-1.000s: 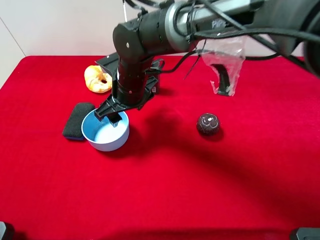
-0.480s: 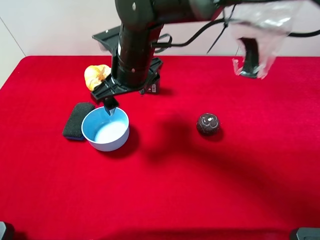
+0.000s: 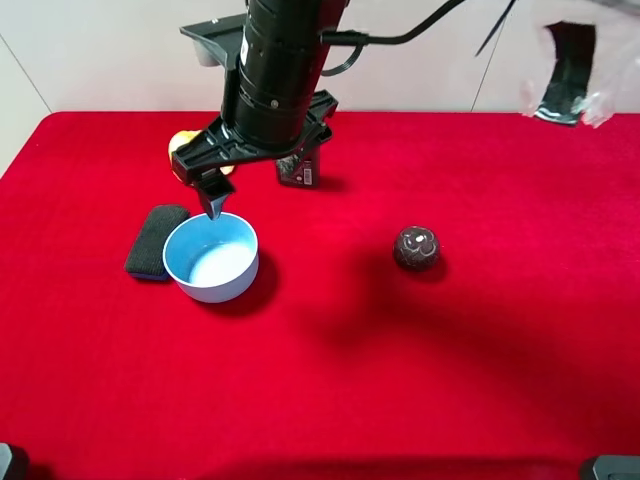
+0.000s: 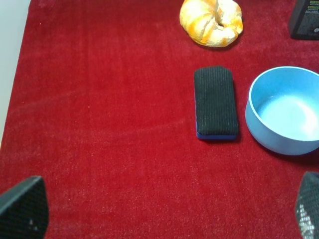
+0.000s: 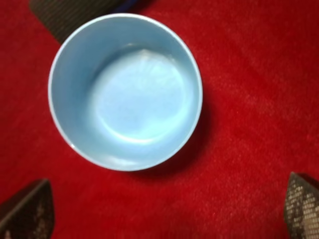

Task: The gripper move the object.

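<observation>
Exterior high view: one light blue bowl (image 3: pixel 215 288) sits upright on the red cloth (image 3: pixel 420 390), left of the middle. One dark sponge (image 3: pixel 157 240) lies just beside the bowl on its left. I cannot tell whether the two touch. One dark maroon ball (image 3: pixel 416 248) rests well apart on the right. One yellow pastry (image 4: pixel 212 22) lies behind the sponge, partly hidden by my arm in this view. One small black box (image 3: pixel 298 170) stands near the back.

My right gripper (image 5: pixel 164 209) hangs above the bowl with its two fingers spread wide and nothing between them. In the high view, one finger (image 3: pixel 213 198) points down just over the bowl's far rim, clear of it. The right wrist view looks straight down into the bowl, which holds nothing.

My left gripper (image 4: pixel 164 211) is spread wide too, empty, over bare cloth near the sponge and bowl.
</observation>
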Available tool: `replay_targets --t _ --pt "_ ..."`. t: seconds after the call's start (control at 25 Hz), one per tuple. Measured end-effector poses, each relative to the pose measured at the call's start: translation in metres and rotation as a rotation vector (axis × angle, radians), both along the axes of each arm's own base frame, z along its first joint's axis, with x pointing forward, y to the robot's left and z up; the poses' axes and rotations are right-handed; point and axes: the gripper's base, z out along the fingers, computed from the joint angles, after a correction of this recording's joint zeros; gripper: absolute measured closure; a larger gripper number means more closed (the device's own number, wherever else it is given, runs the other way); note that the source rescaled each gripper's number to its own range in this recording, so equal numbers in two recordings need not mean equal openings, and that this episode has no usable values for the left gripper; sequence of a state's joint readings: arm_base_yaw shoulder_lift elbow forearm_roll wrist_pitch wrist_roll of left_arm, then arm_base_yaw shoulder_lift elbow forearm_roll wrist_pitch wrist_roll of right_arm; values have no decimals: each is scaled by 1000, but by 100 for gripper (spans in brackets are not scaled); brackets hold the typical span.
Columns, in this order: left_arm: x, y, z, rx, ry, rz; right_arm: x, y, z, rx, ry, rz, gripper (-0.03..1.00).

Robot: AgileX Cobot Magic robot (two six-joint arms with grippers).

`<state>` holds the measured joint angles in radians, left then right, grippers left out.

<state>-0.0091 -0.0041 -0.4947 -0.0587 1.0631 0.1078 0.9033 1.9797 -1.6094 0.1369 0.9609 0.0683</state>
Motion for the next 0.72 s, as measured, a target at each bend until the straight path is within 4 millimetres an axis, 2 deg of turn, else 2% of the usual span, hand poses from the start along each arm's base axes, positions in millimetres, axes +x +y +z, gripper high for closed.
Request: replay_targets --t 0.2,0.72 --pt "0 0 0 0 0 0 -6 -6 13 -9 17 8 -3" --pt "0 0 0 0 0 0 -28 -47 79 -84 -56 60 -3"
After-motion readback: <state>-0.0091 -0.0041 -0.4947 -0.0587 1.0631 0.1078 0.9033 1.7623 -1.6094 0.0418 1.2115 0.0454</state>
